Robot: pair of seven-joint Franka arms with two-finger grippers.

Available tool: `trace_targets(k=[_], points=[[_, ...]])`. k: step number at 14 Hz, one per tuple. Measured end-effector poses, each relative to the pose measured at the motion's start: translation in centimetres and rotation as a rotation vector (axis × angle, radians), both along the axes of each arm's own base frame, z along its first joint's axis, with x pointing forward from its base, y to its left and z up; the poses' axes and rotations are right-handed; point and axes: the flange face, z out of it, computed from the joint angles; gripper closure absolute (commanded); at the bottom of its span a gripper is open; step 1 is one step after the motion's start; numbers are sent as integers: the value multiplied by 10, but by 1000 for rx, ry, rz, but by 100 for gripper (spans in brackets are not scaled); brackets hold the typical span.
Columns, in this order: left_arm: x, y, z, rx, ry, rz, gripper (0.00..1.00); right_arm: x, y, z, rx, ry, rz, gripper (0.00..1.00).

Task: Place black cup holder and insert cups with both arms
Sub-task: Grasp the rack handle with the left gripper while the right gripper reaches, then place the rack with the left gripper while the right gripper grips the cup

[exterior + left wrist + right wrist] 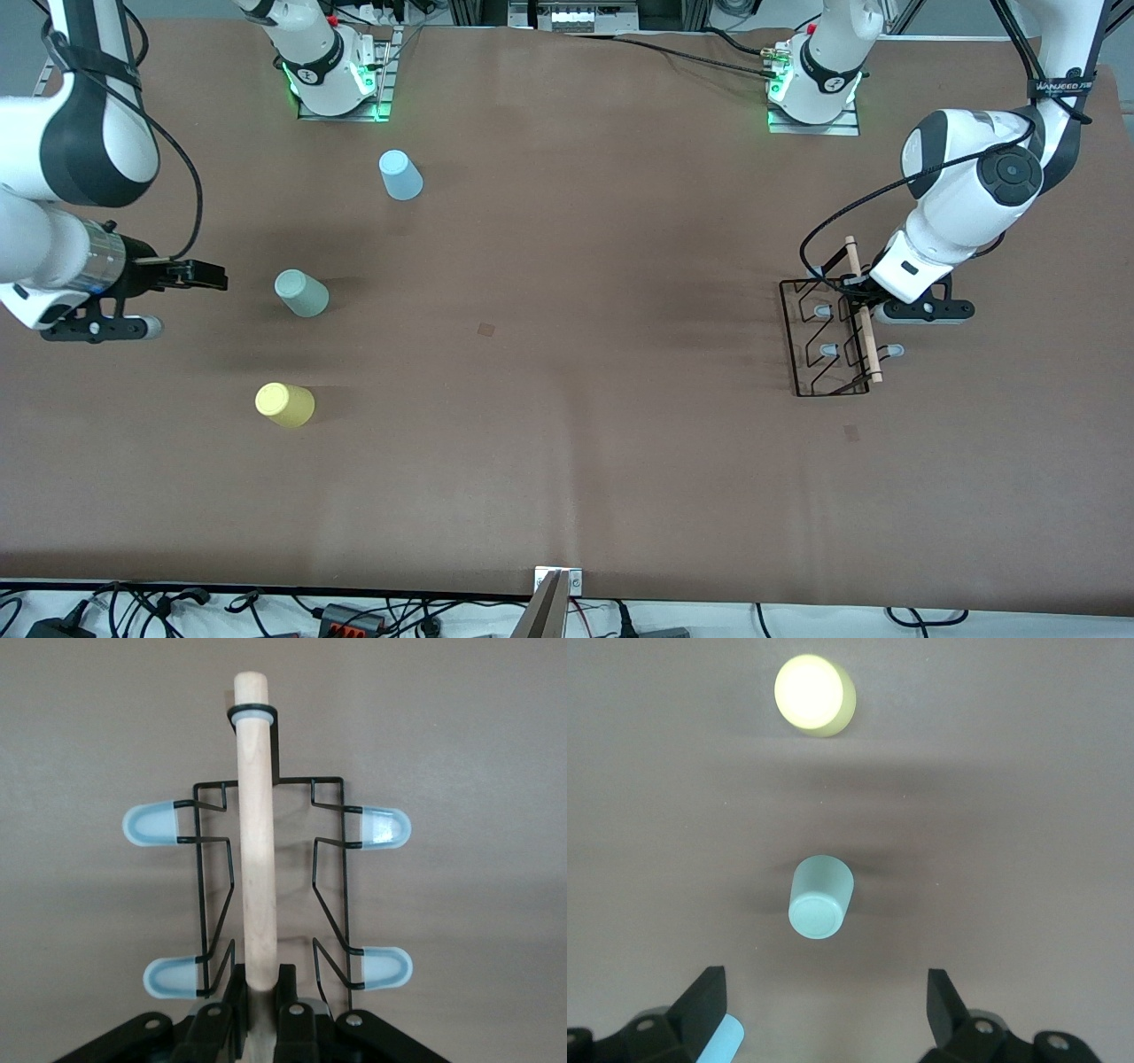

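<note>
Left wrist view shows what the front view hides: left gripper (pixel 260 1014) jaws pinch the light wooden rod handle (pixel 257 833) of the black wire cup holder (pixel 830 338) on the brown tabletop (pixel 567 354), near the left arm's end. Rod's long axis runs toward the front camera. Its gripped end is cut off. Right gripper (pixel 824 1010) moves, jaws spread, over the tabletop near the pale green plastic cup (pixel 820 897), yellow cup (pixel 814 694) and light blue cup (pixel 400 175).

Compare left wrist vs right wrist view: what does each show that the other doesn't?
Left wrist only: left gripper shut on the wooden handle of the black cup holder, with four pale-tipped prongs showing. Right wrist only: right gripper open above the table, with the yellow cup, green cup and blue cup. Shared: brown table surface.
</note>
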Motion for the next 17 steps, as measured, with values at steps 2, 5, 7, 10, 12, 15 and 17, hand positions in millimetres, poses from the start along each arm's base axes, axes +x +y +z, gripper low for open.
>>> trace_targets(k=[2,5,7,10,12,15,17], points=[[8,-12,21,3,46,-22,99,2,9,-20,-1,33,15,0],[19,-57,64,3,76,-94,99,4,16,-51,-4,83,21,0],[19,-94,82,-4,57,-124,99,2,16,-78,-5,100,22,0],[12,-156,87,-24,50,-93,99,-16,27,-121,-7,114,40,0],[8,-196,84,-44,58,-67,99,-27,33,-141,-10,120,42,0],[2,-242,70,-70,89,-31,99,-39,32,-160,-13,125,33,0],[0,-266,64,-86,105,-5,99,-44,31,-166,-15,129,25,0]])
